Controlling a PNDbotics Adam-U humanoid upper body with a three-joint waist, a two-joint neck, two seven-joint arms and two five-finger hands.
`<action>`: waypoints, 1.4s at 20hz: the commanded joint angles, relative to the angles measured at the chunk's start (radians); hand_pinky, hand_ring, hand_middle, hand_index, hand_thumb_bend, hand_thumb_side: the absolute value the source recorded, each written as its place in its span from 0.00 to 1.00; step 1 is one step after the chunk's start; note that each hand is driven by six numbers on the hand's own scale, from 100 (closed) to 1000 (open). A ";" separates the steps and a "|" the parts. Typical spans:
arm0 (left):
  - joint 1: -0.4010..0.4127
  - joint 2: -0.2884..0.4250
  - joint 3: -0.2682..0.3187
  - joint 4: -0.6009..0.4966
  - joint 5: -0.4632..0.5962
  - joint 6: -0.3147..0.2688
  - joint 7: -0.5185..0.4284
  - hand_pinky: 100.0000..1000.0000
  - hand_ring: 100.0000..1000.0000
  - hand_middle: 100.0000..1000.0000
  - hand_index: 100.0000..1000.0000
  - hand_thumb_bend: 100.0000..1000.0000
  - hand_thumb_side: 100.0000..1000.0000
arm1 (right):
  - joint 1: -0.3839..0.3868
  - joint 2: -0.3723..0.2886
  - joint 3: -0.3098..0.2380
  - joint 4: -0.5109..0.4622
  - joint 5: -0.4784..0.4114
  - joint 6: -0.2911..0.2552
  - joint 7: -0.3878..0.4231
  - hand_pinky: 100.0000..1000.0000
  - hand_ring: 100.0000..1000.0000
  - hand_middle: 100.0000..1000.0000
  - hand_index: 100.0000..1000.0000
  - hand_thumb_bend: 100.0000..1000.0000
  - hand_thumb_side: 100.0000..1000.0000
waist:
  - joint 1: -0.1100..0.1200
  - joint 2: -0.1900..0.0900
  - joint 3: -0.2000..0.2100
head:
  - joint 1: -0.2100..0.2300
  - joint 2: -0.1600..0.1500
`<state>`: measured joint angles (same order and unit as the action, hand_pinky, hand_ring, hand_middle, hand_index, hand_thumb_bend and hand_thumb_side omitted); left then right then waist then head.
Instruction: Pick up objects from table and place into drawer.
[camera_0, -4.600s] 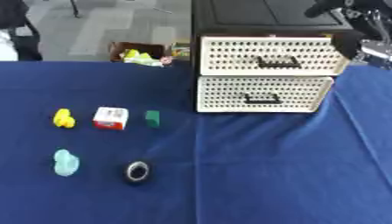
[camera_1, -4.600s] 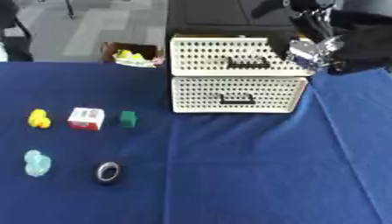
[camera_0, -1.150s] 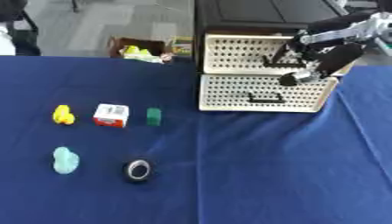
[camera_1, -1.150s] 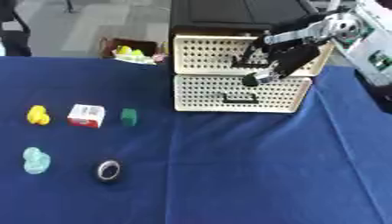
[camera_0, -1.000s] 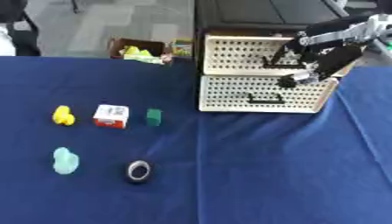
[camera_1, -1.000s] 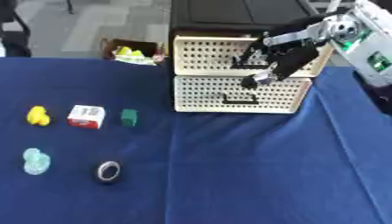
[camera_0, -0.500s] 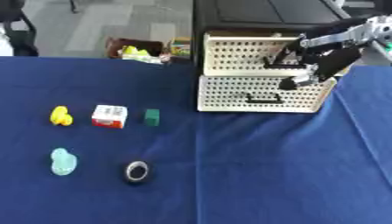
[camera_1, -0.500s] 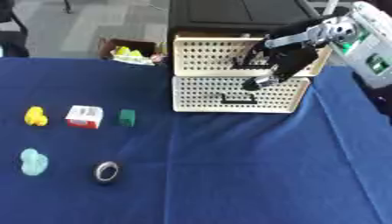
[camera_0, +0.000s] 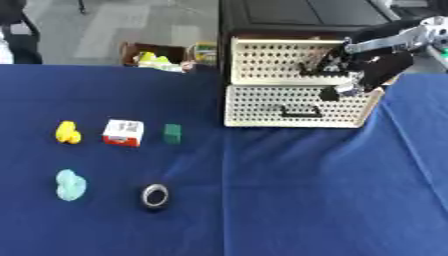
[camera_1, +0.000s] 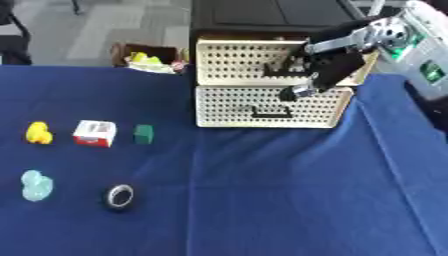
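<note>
A cream perforated drawer unit stands at the back of the blue table (camera_0: 289, 200), with a top drawer (camera_0: 267, 60) and a lower drawer (camera_0: 262, 105). My right hand (camera_0: 363, 70) reaches in from the upper right, its dark fingers curled at the top drawer's handle. On the left of the table lie a yellow duck (camera_0: 66, 132), a red and white box (camera_0: 122, 132), a green block (camera_0: 172, 133), a light blue lump (camera_0: 70, 184) and a black ring-shaped roll (camera_0: 155, 195). My left hand is not in sight.
A cardboard box (camera_0: 157, 56) holding yellow and green things sits beyond the table's far edge. A black cabinet (camera_0: 289, 15) rises behind the drawer unit. My white forearm casing with green marks (camera_1: 420, 45) fills the upper right.
My right hand has come down from the upper right to the top drawer's handle. Over the last second it has barely moved. The table objects lie as before.
</note>
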<state>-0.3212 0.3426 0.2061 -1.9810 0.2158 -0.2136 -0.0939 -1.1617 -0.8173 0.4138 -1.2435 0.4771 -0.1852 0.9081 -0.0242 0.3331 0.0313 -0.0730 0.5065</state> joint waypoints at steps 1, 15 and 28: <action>-0.011 0.016 0.007 -0.019 -0.001 0.001 -0.002 0.40 0.40 0.51 0.81 0.00 0.87 | -0.008 -0.040 0.000 -0.043 -0.022 0.004 -0.001 0.11 0.12 0.07 0.90 0.32 0.84 | 0.003 -0.018 -0.002 | 0.000 -0.014; -0.014 0.013 0.006 -0.019 0.005 0.003 -0.002 0.40 0.40 0.51 0.81 0.00 0.87 | 0.027 -0.060 0.042 -0.072 -0.011 0.006 -0.001 0.09 0.12 0.08 0.89 0.34 0.85 | 0.003 -0.015 0.001 | -0.004 -0.016; -0.017 0.013 0.006 -0.019 0.013 0.007 -0.003 0.40 0.40 0.51 0.80 0.00 0.87 | 0.072 -0.104 0.061 -0.167 -0.054 0.041 -0.001 0.08 0.12 0.08 0.88 0.30 0.92 | 0.003 -0.014 0.000 | -0.005 -0.016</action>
<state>-0.3266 0.3419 0.2061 -1.9810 0.2258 -0.2096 -0.0958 -1.0882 -0.8972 0.4630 -1.3871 0.4407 -0.1477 0.9018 -0.0241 0.3338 0.0310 -0.0736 0.4993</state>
